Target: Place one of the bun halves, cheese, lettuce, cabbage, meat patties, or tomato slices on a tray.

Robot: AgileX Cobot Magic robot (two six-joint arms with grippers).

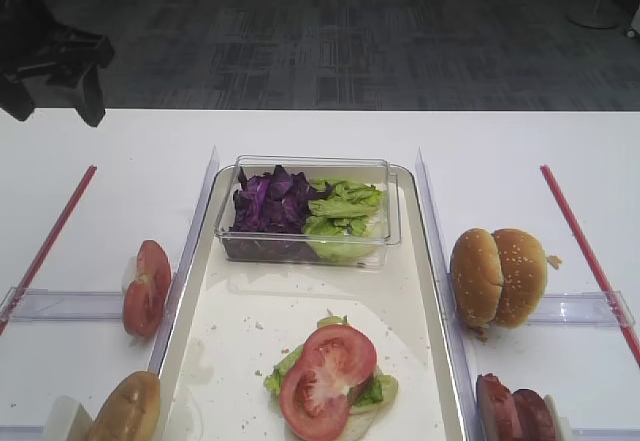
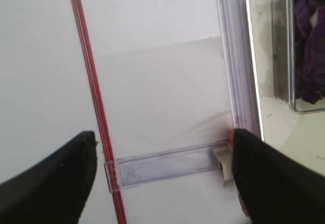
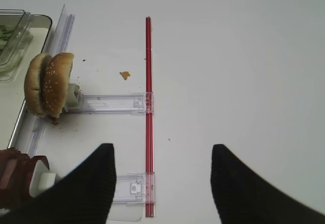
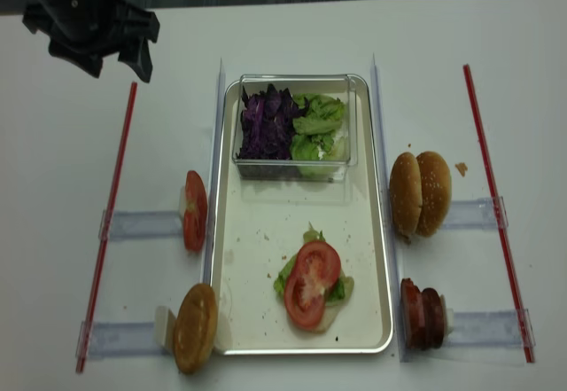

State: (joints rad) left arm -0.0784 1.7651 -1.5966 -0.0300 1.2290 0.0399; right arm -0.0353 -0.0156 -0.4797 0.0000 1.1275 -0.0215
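Tomato slice (image 4: 312, 283) lies on lettuce (image 4: 310, 237) at six o'clock on the tray (image 4: 257, 258). Left end effector (image 2: 162, 170) hangs spread and empty at ten o'clock over the counter (image 4: 53, 187). Right end effector (image 3: 162, 176) apparently stands parted, holding nothing; its next pick should probably be a meat patty (image 4: 423, 313), lowered squarely.

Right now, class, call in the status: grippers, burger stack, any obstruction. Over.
Left gripper open, empty. Right gripper open in its wrist view, empty. Tomato slice tops lettuce on tray. Nothing blocking the stack.
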